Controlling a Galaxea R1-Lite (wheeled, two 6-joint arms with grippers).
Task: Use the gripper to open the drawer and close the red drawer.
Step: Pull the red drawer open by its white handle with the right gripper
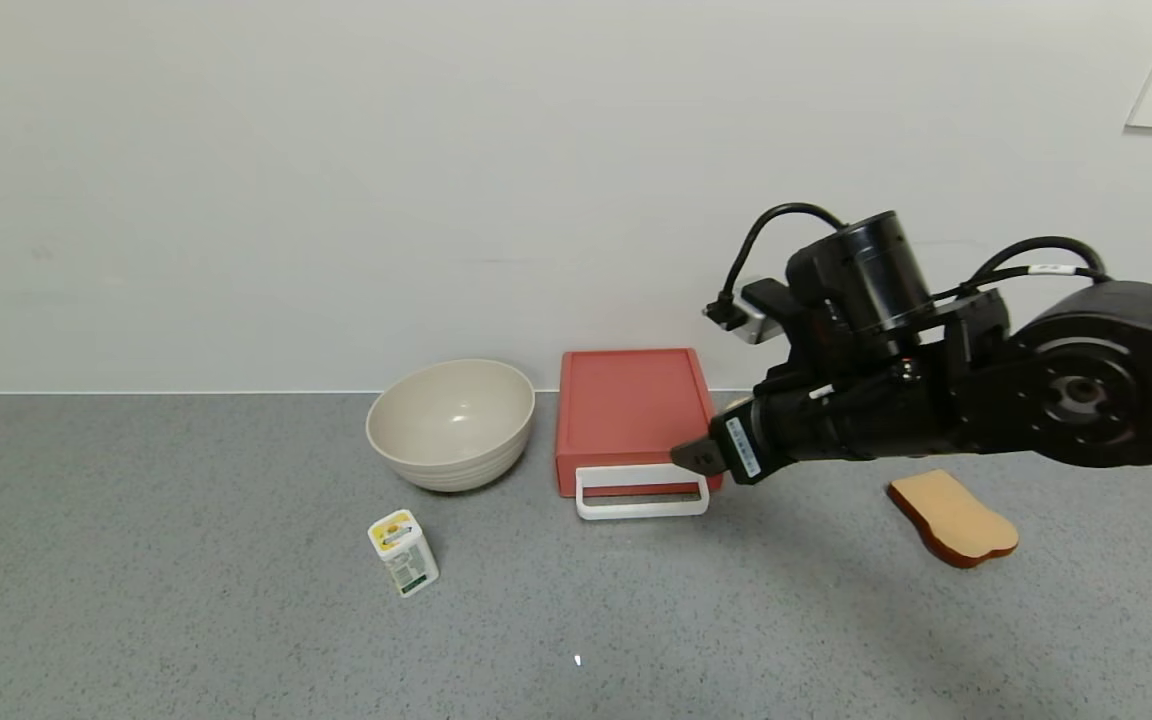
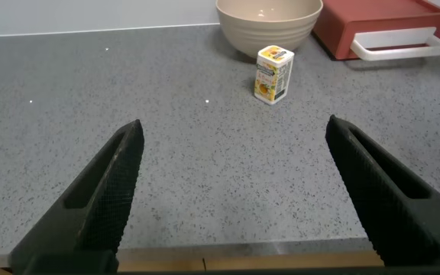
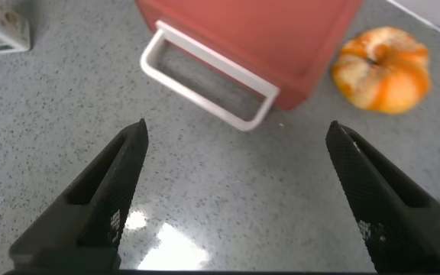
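The salmon-red drawer (image 1: 631, 410) sits by the wall, its tray pushed in, its white loop handle (image 1: 642, 492) on the front. My right gripper (image 1: 701, 460) is open and empty, in the air just right of the handle's right end. The right wrist view shows the handle (image 3: 205, 88) and drawer (image 3: 266, 30) ahead of the wide-apart fingers (image 3: 109, 191), with bare counter between. My left gripper (image 2: 235, 183) is open and empty, in the air over the counter's near edge, out of the head view. The drawer also shows far off in the left wrist view (image 2: 380, 23).
A beige bowl (image 1: 451, 422) stands left of the drawer. A small white and yellow carton (image 1: 403, 552) stands in front of the bowl. A slice of toast (image 1: 952, 517) lies at the right. A small orange pumpkin (image 3: 382, 67) sits right of the drawer.
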